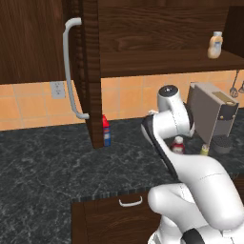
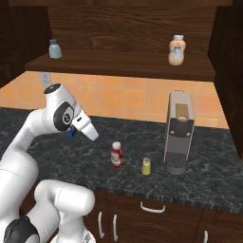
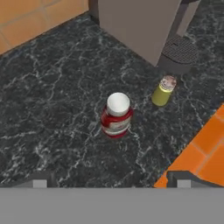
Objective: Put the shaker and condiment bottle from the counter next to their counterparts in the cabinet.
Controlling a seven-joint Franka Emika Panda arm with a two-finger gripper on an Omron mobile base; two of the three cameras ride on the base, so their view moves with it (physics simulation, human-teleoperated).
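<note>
Claw (image 3: 111, 183) spread wide, nothing gripped, hovering above the counter (image 3: 52, 109). Hand view: condiment bottle (image 3: 116, 115) upright dead centre, shaker (image 3: 163, 90) near at 2 o'clock, apart, beside the coffee machine (image 3: 144, 26). Right base view adds the cabinet (image 2: 118, 64) shelf: beige bottle (image 2: 176, 50) at 1 o'clock, small grey-capped jar (image 2: 55, 48) at 11. Left base view catches red-topped blue bottle (image 1: 106, 130) behind the open door (image 1: 90, 71).

- orange tiled wall (image 2: 118, 95) behind the counter, white outlet (image 1: 57, 89) on it
- grey-beige appliance (image 2: 179, 130), likely a coffee machine, at back
- utensils (image 1: 237, 86) hang on the wall, blurry
- brown drawers (image 1: 116, 219) with pale handles below
- orange floor (image 3: 203, 153)
</note>
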